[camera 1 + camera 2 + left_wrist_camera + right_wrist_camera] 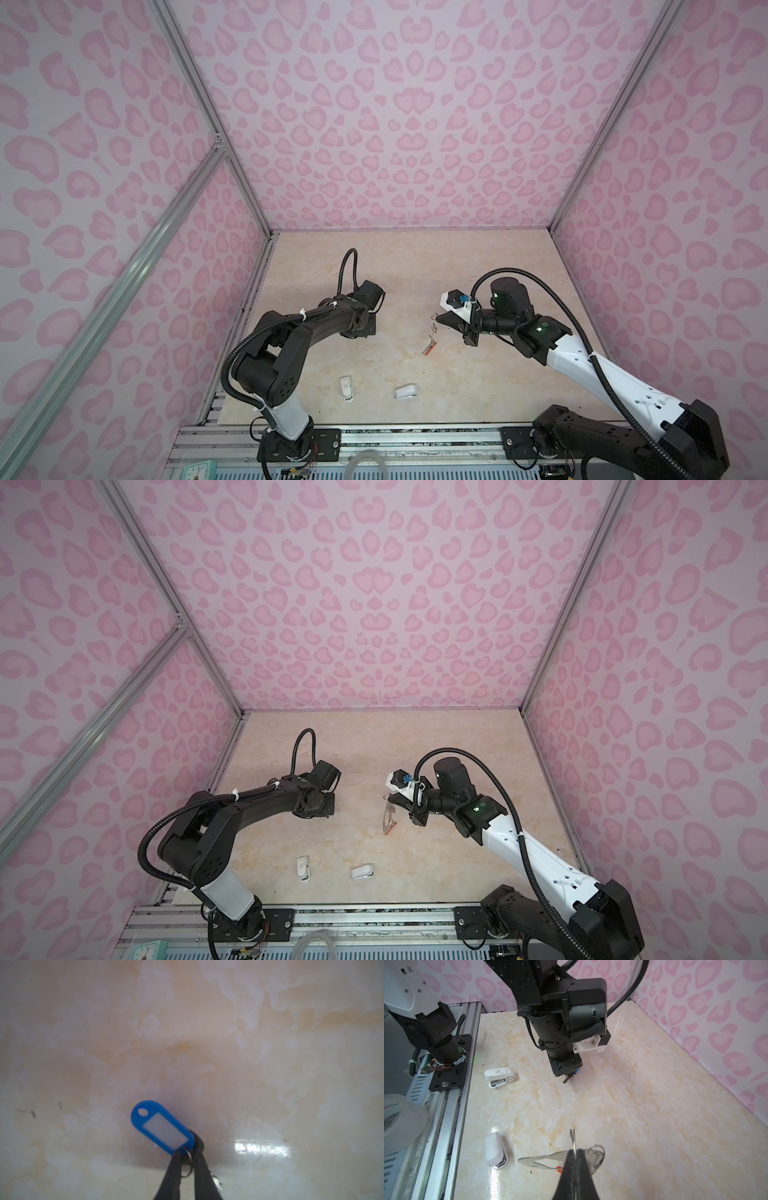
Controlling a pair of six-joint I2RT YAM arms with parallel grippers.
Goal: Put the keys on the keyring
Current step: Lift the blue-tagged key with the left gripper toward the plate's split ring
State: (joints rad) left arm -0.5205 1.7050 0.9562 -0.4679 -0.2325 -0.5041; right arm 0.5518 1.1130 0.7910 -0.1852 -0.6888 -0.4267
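The left claw (187, 1150) is down at the table (415, 270), left of centre in both top views, where its own wrist hides the tips. In the left wrist view its two dark fingers (173, 1169) stand close together on either side of the small split ring (188, 1164) of the blue key (162, 1128), gripping it there. The blue tag lies flat on the table just beyond the tips, and in the right wrist view the metal blade (566, 1080) pokes out under the claw against the surface. The right claw (575, 1152) is closed, pinching a wire ring (572, 1136) of the keyring (542, 1160), whose grey plate it holds off the table, near level, with the oval cutout showing. In a top view the keyring (436, 322) sits at the claw's tip right of centre, well apart from the left claw. The red key (430, 348) hangs below it; whether its tag touches the table I cannot tell. Two white objects (346, 388) (405, 392) lie apart near the front edge, clear of both claws.
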